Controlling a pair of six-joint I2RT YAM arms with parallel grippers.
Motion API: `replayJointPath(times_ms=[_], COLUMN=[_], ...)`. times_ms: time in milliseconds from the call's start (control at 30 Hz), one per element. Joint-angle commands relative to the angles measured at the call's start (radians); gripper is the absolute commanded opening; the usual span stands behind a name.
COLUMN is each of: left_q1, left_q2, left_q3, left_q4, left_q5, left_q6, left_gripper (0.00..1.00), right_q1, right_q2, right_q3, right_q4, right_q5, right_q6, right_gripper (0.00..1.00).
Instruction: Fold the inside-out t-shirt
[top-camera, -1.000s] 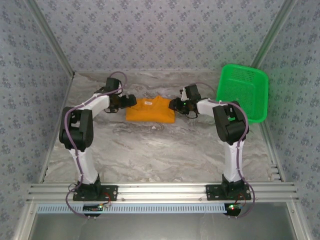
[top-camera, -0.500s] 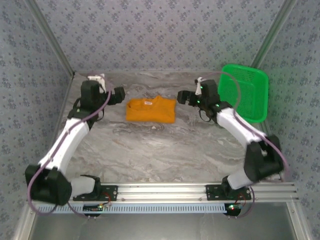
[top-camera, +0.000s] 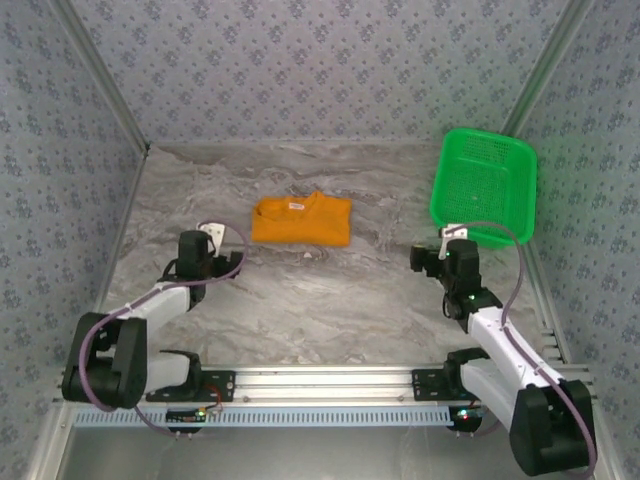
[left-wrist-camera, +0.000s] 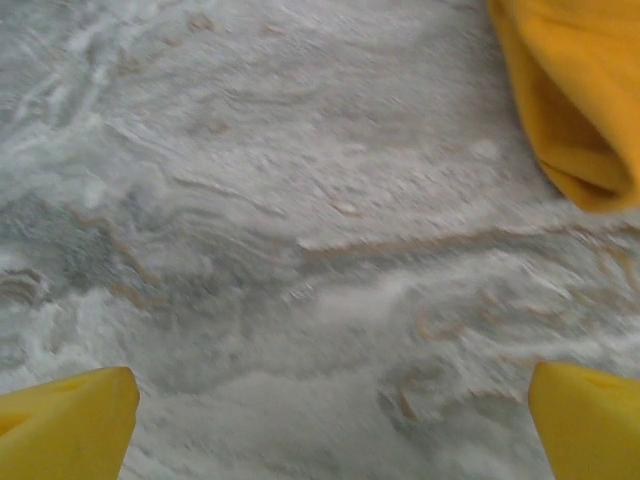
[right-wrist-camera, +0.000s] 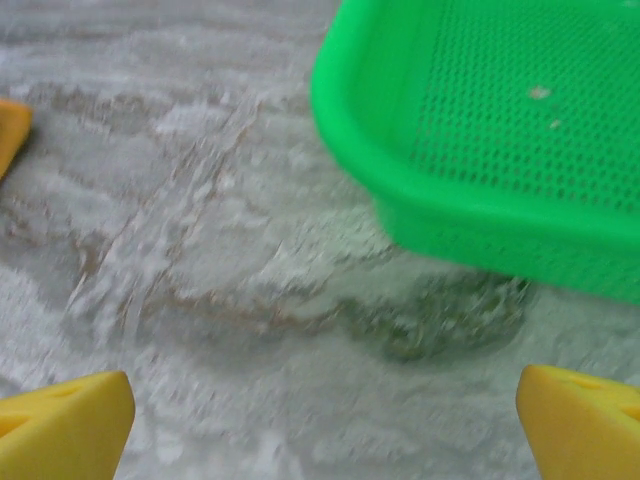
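Note:
The orange-yellow t-shirt (top-camera: 301, 220) lies folded into a small rectangle at the back middle of the marble table, its white neck label on top. Both grippers are away from it. My left gripper (top-camera: 222, 262) is low over the table, to the front left of the shirt, and open. In the left wrist view its yellow fingertips (left-wrist-camera: 70, 425) stand wide apart over bare marble, with a shirt edge (left-wrist-camera: 580, 100) at the upper right. My right gripper (top-camera: 424, 258) is open to the front right. Nothing lies between its yellow fingertips (right-wrist-camera: 65, 425), and a shirt corner (right-wrist-camera: 10, 130) shows at the left.
A green plastic mesh basket (top-camera: 487, 185) stands at the back right, close ahead of the right gripper; its wall (right-wrist-camera: 480, 215) fills the upper right of the right wrist view. Patterned walls enclose the marble table (top-camera: 330, 300) on three sides.
Both arms have drawn back from the shirt's sides toward the near edge. The right gripper has opened wide. The shirt has stayed folded in place.

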Motion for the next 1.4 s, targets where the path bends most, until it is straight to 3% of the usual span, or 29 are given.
replayJointPath(times_ms=[0, 100, 200, 300, 367, 467, 500, 633, 933, 1367], left_q1=[0.042, 0.072, 0.089, 0.185, 0.187, 0.183, 0.183, 0.184, 0.180, 0.176], left_q2=[0.046, 0.108, 0.185, 0.223, 0.281, 0.273, 0.272, 0.272, 0.272, 0.273], left_q3=[0.002, 0.023, 0.030, 0.003, -0.022, -0.024, -0.020, -0.020, -0.008, -0.008], left_q4=[0.267, 0.339, 0.429, 0.518, 0.621, 0.604, 0.588, 0.593, 0.570, 0.570], left_q5=[0.059, 0.110, 0.132, 0.218, 0.205, 0.202, 0.202, 0.206, 0.176, 0.170], left_q6=[-0.011, -0.026, 0.001, -0.086, -0.094, -0.086, -0.085, -0.087, -0.093, -0.092], left_gripper=[1.00, 1.00, 1.00, 1.00, 1.00, 1.00, 1.00, 1.00, 1.00, 1.00], right_q1=[-0.073, -0.147, -0.167, -0.183, -0.197, -0.196, -0.182, -0.190, -0.173, -0.178], right_q2=[0.040, 0.140, 0.244, 0.369, 0.488, 0.650, 0.606, 0.630, 0.626, 0.629], right_q3=[-0.077, -0.101, -0.114, -0.072, -0.055, -0.031, 0.015, 0.025, 0.050, 0.056], right_q4=[0.243, 0.361, 0.541, 0.639, 0.726, 0.887, 0.716, 0.722, 0.673, 0.664], right_q5=[-0.083, -0.192, -0.168, -0.203, -0.188, -0.206, -0.209, -0.253, -0.177, -0.169], right_q6=[-0.089, -0.104, -0.077, -0.113, -0.096, -0.093, -0.125, -0.127, -0.118, -0.106], right_gripper=[1.00, 1.00, 1.00, 1.00, 1.00, 1.00, 1.00, 1.00, 1.00, 1.00])
